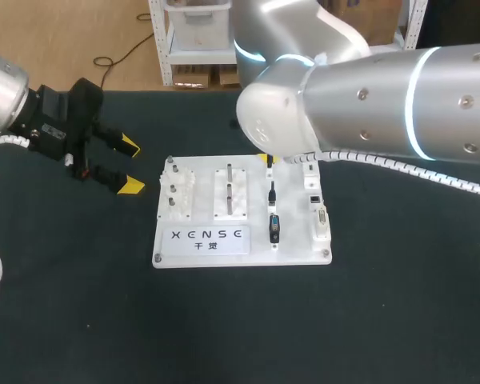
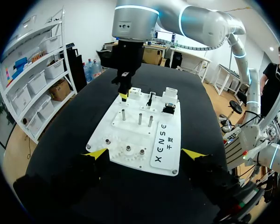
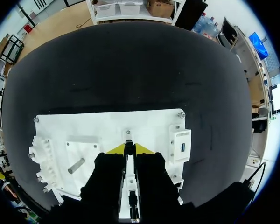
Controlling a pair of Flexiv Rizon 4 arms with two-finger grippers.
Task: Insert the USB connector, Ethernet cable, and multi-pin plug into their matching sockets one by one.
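Table: black matte top, looks like a cloth/mat cover, few pale specks. Far edge straight in head view. Light even, shadows soft.

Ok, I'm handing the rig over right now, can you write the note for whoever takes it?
Left end effector: open, empty, off the left side of the white plastic task board.
Right end effector: shut on the small black plug at the far end of the board's plug row, probably the USB connector; the white socket block with a blue port is beside it.
Done: no plug appears seated in a socket.
Left: all three insertions; the slim black cable plug and the larger black plug sit in their holders.
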